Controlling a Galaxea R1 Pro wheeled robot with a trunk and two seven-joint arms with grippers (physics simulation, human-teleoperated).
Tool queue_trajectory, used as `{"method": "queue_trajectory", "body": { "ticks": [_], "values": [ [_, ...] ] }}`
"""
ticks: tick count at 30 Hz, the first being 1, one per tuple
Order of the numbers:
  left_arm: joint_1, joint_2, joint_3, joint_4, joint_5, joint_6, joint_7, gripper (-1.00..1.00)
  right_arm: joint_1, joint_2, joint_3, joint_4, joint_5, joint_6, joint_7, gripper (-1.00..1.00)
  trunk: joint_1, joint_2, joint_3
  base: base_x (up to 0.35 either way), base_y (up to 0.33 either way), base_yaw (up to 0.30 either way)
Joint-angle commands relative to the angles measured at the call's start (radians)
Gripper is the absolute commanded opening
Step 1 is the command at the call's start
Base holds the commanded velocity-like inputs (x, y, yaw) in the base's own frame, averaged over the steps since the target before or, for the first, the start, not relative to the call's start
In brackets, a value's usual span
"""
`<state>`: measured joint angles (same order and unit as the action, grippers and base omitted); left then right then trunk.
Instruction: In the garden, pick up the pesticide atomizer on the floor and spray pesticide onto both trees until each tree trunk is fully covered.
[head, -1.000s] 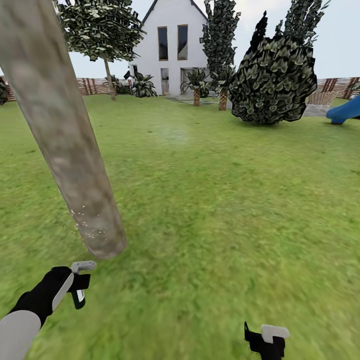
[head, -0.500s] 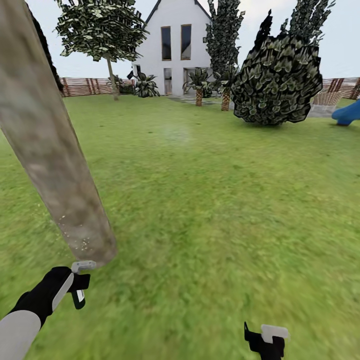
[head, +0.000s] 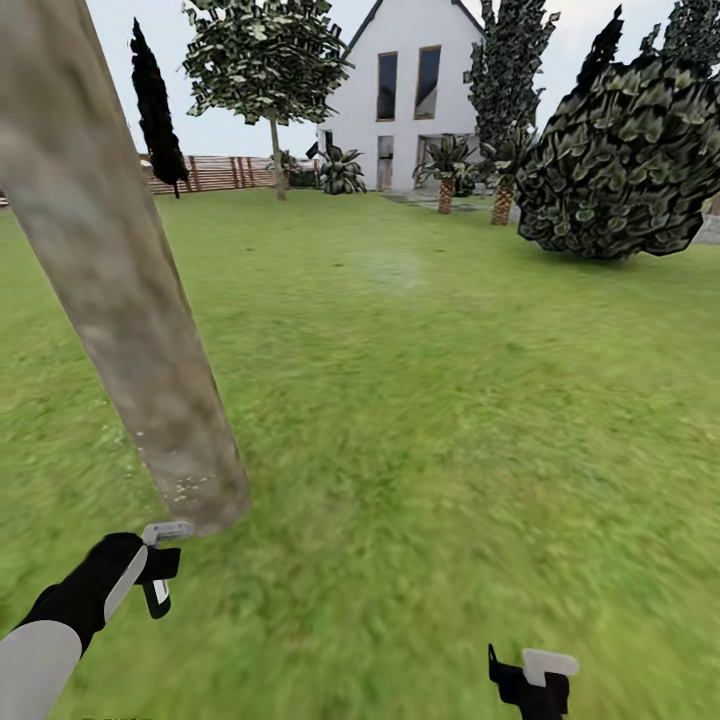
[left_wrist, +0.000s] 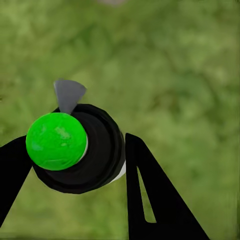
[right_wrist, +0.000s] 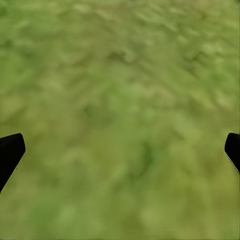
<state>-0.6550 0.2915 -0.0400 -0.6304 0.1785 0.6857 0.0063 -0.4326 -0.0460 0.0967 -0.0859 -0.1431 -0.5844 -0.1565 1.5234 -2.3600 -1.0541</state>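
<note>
In the head view, you are looking across the garden lawn (head: 430, 400), with your left gripper (head: 158, 570) sitting low at the left. Just beyond its fingertips the thick mottled tree trunk (head: 120, 290) is rising out of the grass and leaning away up to the corner, with a scatter of pale specks near its base. You cannot tell from here what the fingers are holding; a grey tip is showing at their end. Your right gripper (head: 530, 680) is peeking in at the lower edge, well apart from the trunk, with bare grass ahead of its fingers. Far beyond both, a white house (head: 415, 95), a brown slatted fence (head: 215, 172), a leafy-crowned tree (head: 265, 60), a large dark shrub (head: 630, 160) and a narrow dark conifer (head: 155, 110) are standing.

In the left wrist view, your two black fingers (left_wrist: 150, 200) are closing on the pesticide atomizer (left_wrist: 80, 150): its round black body with a bright green cap is sitting between them, touching both, and a small grey nozzle is poking out past the body. Grass is lying beyond.

In the right wrist view, you are keeping the fingers (right_wrist: 10, 152) spread wide, one tip at each side, with nothing between them but blurred green grass (right_wrist: 120, 115).
</note>
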Motion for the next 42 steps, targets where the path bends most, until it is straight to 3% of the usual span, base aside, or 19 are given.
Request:
{"method": "queue_trajectory", "body": {
  "ticks": [1, 12, 30, 42],
  "values": [
    [0.000, 0.000, 0.000, 0.000, -0.001, 0.000, 0.000, -1.00, 0.000, 0.000, 0.000, 0.000, 0.000, 0.000, 0.000, 1.00, 0.000, 0.000, 0.000, 0.155, -0.240, 0.242],
    [0.000, 0.000, 0.000, 0.000, -0.001, 0.000, 0.000, -1.00, 0.000, 0.000, 0.000, 0.000, 0.000, 0.000, 0.000, 1.00, 0.000, 0.000, 0.000, 0.155, -0.240, 0.029],
    [0.000, 0.000, 0.000, 0.000, -0.001, 0.000, 0.001, -1.00, 0.000, 0.000, 0.000, 0.000, 0.000, 0.000, 0.000, 1.00, 0.000, 0.000, 0.000, 0.098, -0.263, 0.266],
    [0.000, -0.001, -0.001, 0.000, 0.009, 0.000, 0.000, -1.00, 0.000, 0.000, 0.000, 0.000, 0.000, 0.000, 0.000, 1.00, 0.000, 0.000, 0.000, 0.083, -0.266, 0.079]
  ]
}}
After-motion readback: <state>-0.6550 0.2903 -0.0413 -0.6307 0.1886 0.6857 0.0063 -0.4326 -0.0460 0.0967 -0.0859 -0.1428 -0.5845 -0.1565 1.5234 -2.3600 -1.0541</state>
